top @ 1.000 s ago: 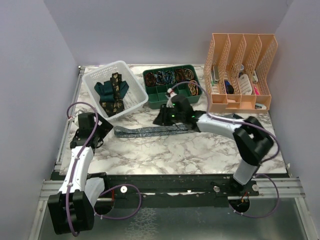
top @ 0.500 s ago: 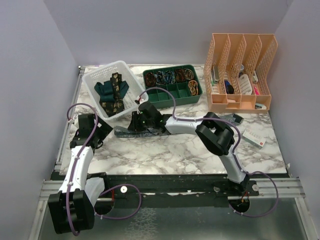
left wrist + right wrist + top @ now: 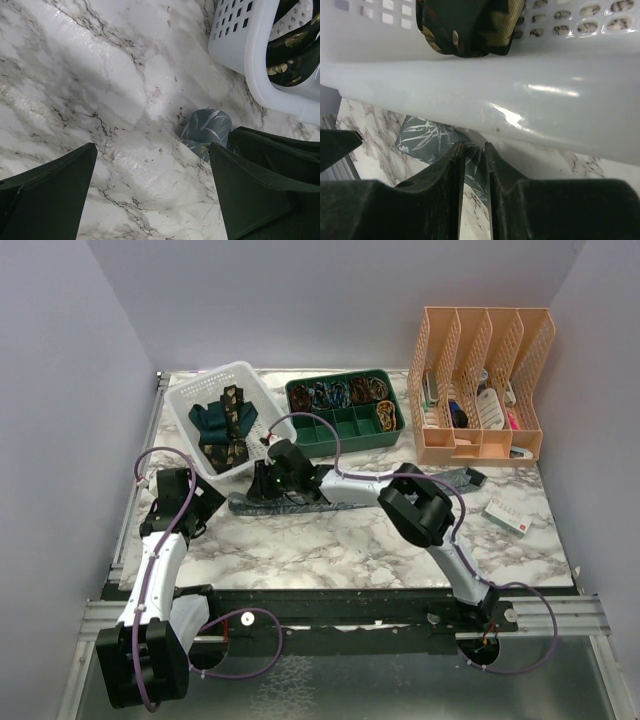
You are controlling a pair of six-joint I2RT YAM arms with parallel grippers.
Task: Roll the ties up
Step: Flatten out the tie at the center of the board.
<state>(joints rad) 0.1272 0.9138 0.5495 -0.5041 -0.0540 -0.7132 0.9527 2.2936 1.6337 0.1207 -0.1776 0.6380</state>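
Where it lies, the blue-grey tie [image 3: 243,505] runs left-right.

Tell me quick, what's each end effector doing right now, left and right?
Left end effector: open, holding nothing.
Right end effector: closed, pinching the blue-grey tie.

Blue-grey tie [image 3: 207,125], end curled, on marble surface [image 3: 100,75] just below white basket [image 3: 250,50] holding black-gold tie [image 3: 295,45].
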